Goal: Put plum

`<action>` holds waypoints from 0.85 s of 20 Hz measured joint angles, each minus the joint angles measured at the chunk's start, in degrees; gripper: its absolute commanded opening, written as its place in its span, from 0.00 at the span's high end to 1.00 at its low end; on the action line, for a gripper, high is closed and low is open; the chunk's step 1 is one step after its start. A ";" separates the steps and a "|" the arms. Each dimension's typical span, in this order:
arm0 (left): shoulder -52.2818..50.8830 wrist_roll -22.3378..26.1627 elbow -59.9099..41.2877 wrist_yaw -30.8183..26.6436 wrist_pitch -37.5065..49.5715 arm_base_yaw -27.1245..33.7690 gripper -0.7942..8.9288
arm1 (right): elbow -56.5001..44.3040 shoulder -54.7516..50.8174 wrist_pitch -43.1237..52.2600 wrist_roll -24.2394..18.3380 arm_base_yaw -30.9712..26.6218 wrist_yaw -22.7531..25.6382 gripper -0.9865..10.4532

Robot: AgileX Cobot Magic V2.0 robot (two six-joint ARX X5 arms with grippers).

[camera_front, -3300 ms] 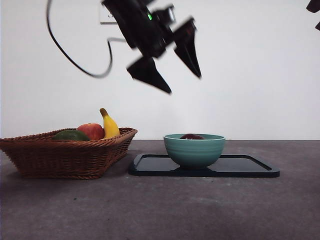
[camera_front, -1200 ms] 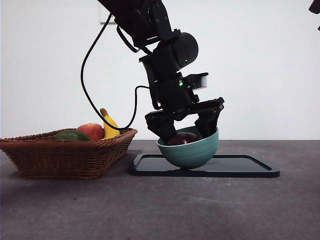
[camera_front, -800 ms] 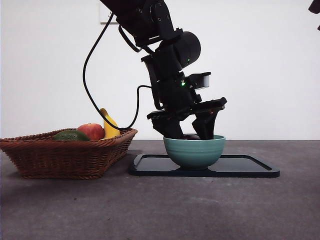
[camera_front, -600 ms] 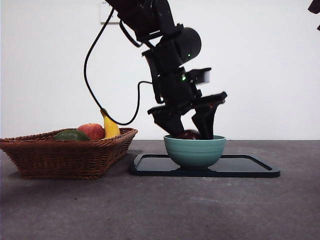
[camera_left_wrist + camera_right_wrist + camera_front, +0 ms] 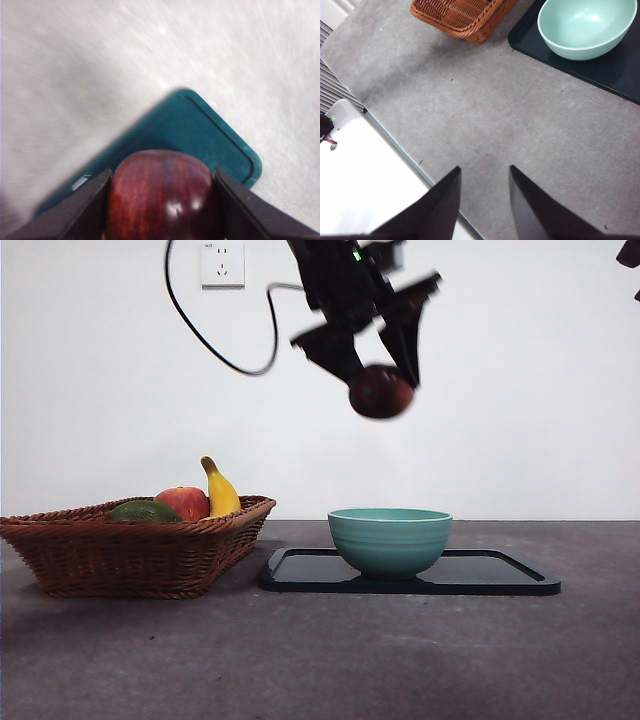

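Note:
My left gripper [image 5: 380,365] is shut on the plum [image 5: 380,392], a glossy dark maroon fruit, and holds it high in the air above the teal bowl [image 5: 389,539]. In the left wrist view the plum [image 5: 162,192] sits between the two jaws, with the dark tray [image 5: 200,135] far below. The bowl [image 5: 587,25] is empty and stands on the black tray [image 5: 500,575]. My right gripper [image 5: 482,200] is open and empty above the bare table, well away from the bowl.
A wicker basket [image 5: 130,545] at the left holds a red apple [image 5: 182,502], a banana [image 5: 220,490] and a dark green fruit [image 5: 142,511]. It also shows in the right wrist view [image 5: 460,12]. The table's edge [image 5: 395,145] runs near the right gripper.
My left gripper came down into the bowl, closed on the plum and tipped the bowl briefly, then rose high with the plum. The bowl is now level and empty.

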 measured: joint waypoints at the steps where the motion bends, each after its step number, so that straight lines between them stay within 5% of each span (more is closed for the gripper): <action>1: 0.00 0.00 2.97 0.02 -2.32 0.79 0.67 | 0.00 0.00 0.00 0.00 0.00 0.00 0.78; 7: -0.92 0.02 15.74 0.02 -13.70 5.46 0.67 | 0.00 0.00 0.00 0.00 0.00 0.00 0.78; 17: -15.10 0.48 14.49 4.15 -21.59 20.46 0.67 | 0.00 0.00 0.00 -0.04 0.00 0.00 0.78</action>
